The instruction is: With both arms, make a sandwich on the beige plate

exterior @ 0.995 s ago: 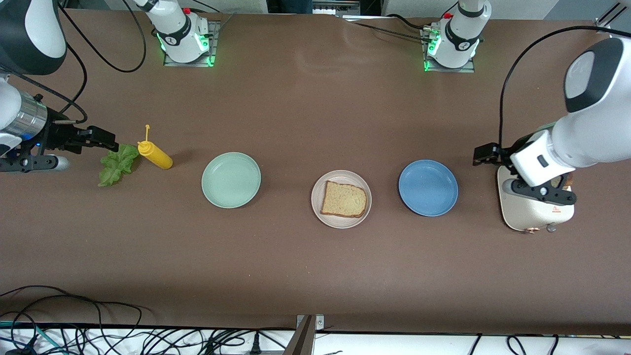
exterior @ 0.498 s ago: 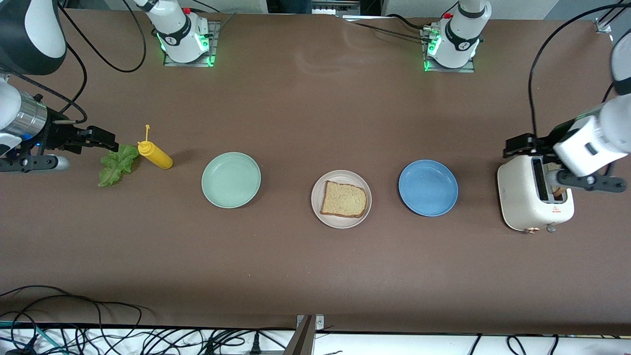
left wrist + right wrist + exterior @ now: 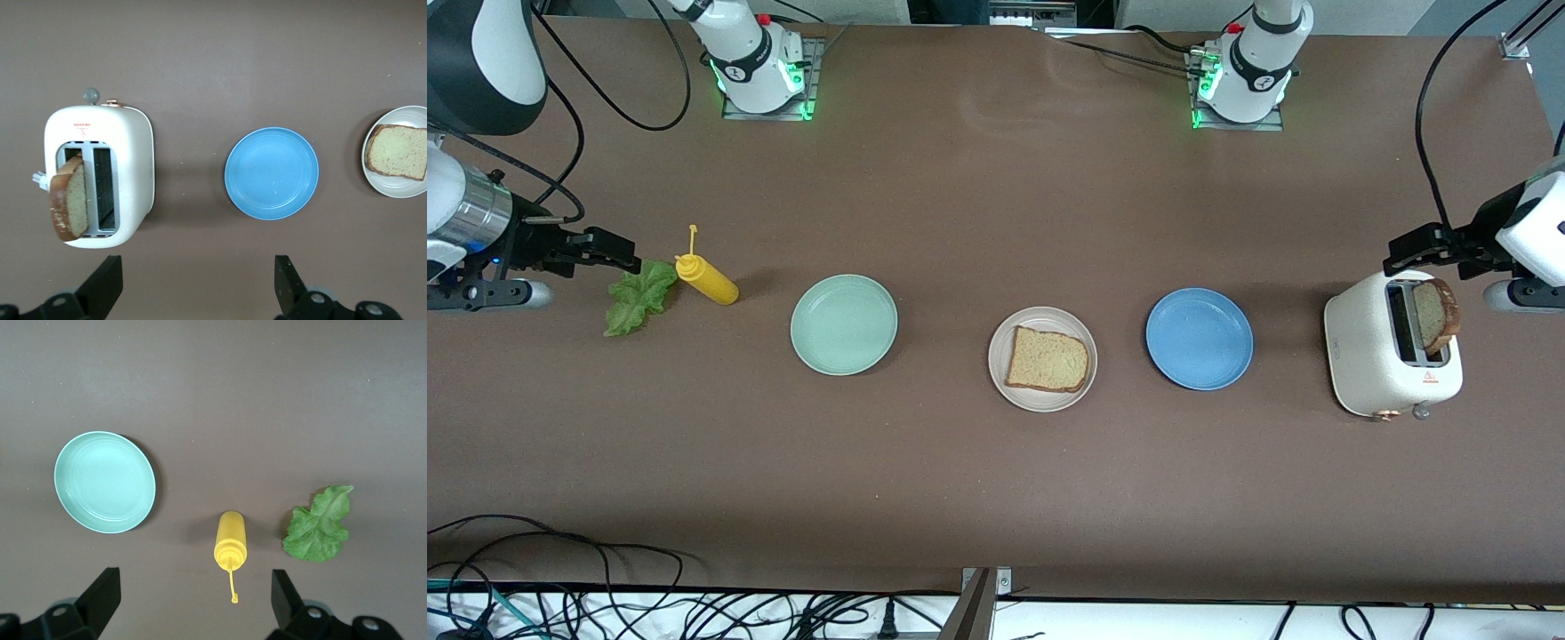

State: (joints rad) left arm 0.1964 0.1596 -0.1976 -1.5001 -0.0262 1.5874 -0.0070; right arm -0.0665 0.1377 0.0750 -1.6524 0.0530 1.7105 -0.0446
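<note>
We have one bread slice point(image 3: 1048, 358) lying flat on the beige plate point(image 3: 1003, 382), which sits mid-desk between the mint green plate point(image 3: 843, 324) and the blue plate point(image 3: 1199, 338), so we judge the sandwich barely begun: lettuce and a second slice are still to come. The lettuce leaf point(image 3: 639, 295) lies on the desk at the right arm's end, just beside the yellow squeeze bottle point(image 3: 707, 278); the second bread slice point(image 3: 1436, 316) stands tilted out of one slot of the white toaster point(image 3: 1380, 378) at the left arm's end. The right end effector point(image 3: 609, 250) hangs over the desk beside the leaf, fingers apart and holding nothing; the left end effector point(image 3: 1418, 248) hangs high above the toaster's edge nearest the bases, fingers likewise apart and empty. We judge the step in hand to be fetching the slice from the toaster. To fetch the lettuce later, we bring the right fingers down over the leaf's thicker middle rather than its ruffled edge, keep clear of the bottle's thin nozzle so it does not roll, and close gently, since the leaf looks limp and will likely drape. We carry it high over the mint green plate and lay it squarely on the bread. For now we align the left fingers with the flat faces of the toaster slice, gripping its exposed top crust.
</note>
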